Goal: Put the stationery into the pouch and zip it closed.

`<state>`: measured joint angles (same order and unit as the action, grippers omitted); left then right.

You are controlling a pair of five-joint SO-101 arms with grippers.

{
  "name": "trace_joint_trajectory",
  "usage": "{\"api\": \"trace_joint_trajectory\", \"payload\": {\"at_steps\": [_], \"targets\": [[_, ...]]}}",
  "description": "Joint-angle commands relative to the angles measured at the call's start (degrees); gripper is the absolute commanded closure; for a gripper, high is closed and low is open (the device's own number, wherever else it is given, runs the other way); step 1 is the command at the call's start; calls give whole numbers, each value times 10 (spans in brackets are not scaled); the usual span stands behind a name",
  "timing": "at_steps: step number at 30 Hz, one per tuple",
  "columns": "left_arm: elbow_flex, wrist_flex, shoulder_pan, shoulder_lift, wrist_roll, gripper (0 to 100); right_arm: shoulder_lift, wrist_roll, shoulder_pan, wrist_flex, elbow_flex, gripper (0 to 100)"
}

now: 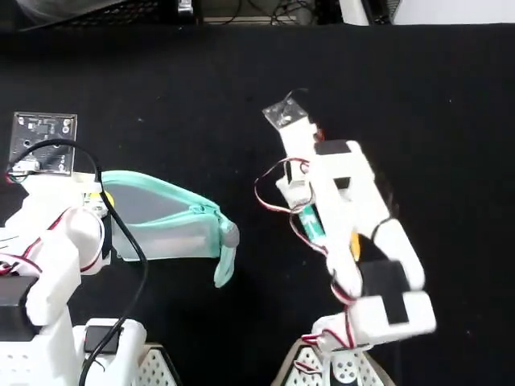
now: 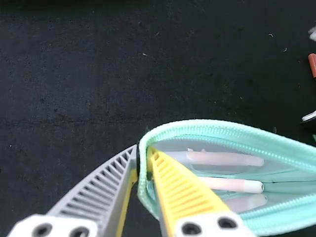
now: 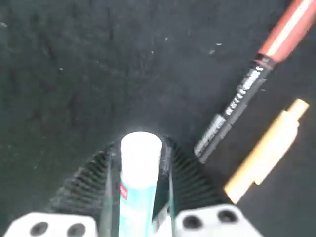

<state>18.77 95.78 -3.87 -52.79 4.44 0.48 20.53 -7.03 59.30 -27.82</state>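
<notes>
The teal pouch (image 1: 161,217) lies open on the black table. My left gripper (image 1: 100,201) is shut on its end. In the left wrist view the yellow finger (image 2: 177,192) is inside the pouch (image 2: 222,131) and the grey finger (image 2: 98,187) is outside, pinching the rim. Two or three white pens (image 2: 222,159) lie inside. My right gripper (image 3: 140,148) is shut on a white and teal glue stick (image 3: 139,182), held above the table right of the pouch (image 1: 311,221). A black pen with a red cap (image 3: 242,103) and an orange marker (image 3: 266,148) lie on the table beyond it.
A small dark board with a cable (image 1: 44,143) sits at the back left, behind the left arm. The pouch's loose strap (image 1: 227,256) hangs toward the front. The right arm (image 1: 354,217) covers the table between pouch and right side.
</notes>
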Motion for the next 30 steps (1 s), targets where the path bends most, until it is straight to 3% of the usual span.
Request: {"api": "trace_joint_trajectory", "payload": {"at_steps": [1,6,12,17,22,30], "targets": [[79,7,0,8,-2,970,-113,-4,5,46,17,986],[79,7,2,8,-3,970,-324,-10,-29,92,17,986],[79,7,0,8,-3,970,-580,-71,-180,103,21,985],[79,7,2,8,-3,970,-695,-107,-314,-25,17,984],[79,7,2,8,-3,970,-707,-110,-411,-161,15,984],[79,7,2,8,-3,970,-708,-109,-453,-307,-135,984]]}}
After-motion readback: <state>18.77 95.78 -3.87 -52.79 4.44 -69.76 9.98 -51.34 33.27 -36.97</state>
